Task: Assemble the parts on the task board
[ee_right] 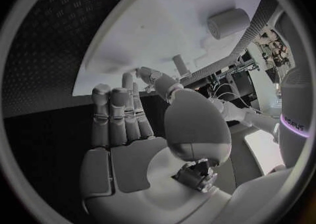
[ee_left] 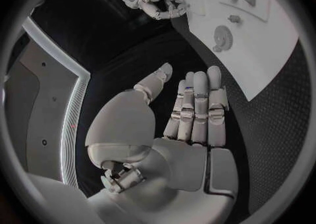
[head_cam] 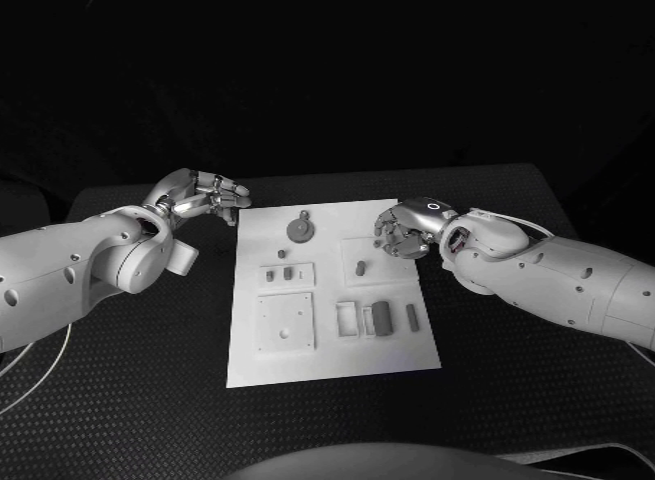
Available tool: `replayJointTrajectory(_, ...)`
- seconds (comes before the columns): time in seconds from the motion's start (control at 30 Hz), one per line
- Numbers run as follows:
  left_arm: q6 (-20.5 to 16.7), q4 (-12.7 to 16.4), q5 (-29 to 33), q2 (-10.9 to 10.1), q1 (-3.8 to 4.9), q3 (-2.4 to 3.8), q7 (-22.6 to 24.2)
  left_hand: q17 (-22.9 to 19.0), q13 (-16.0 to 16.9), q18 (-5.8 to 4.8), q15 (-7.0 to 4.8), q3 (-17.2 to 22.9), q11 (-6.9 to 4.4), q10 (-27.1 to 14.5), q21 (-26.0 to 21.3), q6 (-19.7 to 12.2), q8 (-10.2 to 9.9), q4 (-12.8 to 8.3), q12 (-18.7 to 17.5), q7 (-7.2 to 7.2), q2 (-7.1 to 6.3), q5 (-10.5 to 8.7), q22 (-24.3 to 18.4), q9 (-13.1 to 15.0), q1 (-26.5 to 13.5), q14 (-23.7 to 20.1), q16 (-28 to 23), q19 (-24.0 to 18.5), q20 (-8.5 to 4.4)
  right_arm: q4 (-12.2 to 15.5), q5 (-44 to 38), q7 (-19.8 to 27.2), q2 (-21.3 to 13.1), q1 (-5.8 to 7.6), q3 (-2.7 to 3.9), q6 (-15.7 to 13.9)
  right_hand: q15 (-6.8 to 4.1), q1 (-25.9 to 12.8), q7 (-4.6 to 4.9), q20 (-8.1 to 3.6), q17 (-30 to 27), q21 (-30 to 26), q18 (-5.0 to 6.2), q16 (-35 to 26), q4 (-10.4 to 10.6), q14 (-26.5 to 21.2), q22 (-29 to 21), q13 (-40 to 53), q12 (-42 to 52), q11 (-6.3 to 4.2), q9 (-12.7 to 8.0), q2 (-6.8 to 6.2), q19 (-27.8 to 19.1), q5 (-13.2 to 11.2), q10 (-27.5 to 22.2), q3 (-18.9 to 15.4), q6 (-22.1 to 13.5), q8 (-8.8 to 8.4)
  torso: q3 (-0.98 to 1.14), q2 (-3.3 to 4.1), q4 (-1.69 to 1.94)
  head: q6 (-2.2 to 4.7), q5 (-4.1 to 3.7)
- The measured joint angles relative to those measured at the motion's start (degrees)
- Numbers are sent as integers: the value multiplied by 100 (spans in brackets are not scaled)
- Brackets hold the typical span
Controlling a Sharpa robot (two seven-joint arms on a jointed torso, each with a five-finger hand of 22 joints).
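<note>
The desk (head_cam: 154,380) is black with a fine dotted weave, and it carries everything else. In its middle lies the task board (head_cam: 399,350), a white rectangular plate with its long side running away from the robot.

The left arm (head_cam: 53,275) reaches in over the desk to the board's far left corner. The right arm (head_cam: 572,280) reaches in to the board's right edge, about a third of the way down from the far end.

The left hand (head_cam: 205,195) hovers just beside the far left corner of the board; in the left wrist view its fingers (ee_left: 197,103) lie straight and side by side with the thumb apart, and it holds nothing. The right hand (head_cam: 409,228) hangs over the board's right edge with its fingers (ee_right: 115,113) curled, thumb tip close to the fingertips, and nothing in its grasp.

On the board, the near left holds a square raised plate (head_cam: 287,320) with small holes. Above it sits a smaller plate (head_cam: 285,273) carrying two small dark parts. At the near right stands a group of pale open boxes and dark grey cylinders lying on their sides. A round dark disc part (head_cam: 300,230) lies near the far end, and a small dark peg (head_cam: 360,267) stands just beside the right hand.
</note>
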Motion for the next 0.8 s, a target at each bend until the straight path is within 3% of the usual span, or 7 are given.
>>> replayJointTrajectory(0.33, 24, -11, 80, 17, 0, 0, 3, 5, 0, -1, 1, -55, 3, -45, -23, -27, 0, -8, 0, 13, 0, 0, -7, -7, 0, -1, 0, 0, 1, -17, -23, 1, 75, -1, 0, 45, 143, 0, 60, -9, 0, -41, -14, 0, -17, -57, 19, -307, -864, 153, 12, 0, 11, 0, -153, 17, 24, 0, -4, -3, -3, -20, 28)
replayJointTrajectory(0.8, 53, -12, 115, 44, 1, 0, -8, 11, 1, -1, 11, -79, 30, -71, -45, -57, 0, -2, 0, 24, 0, 0, -18, -13, 0, -10, -22, -9, 12, -231, -75, -12, 218, 5, -24, 116, 152, 25, 82, 1, 1, -45, -45, 0, -33, -62, 31, -383, -1090, 163, 20, 25, 19, 0, -96, 33, 26, 29, -1, -3, -5, -41, 34)
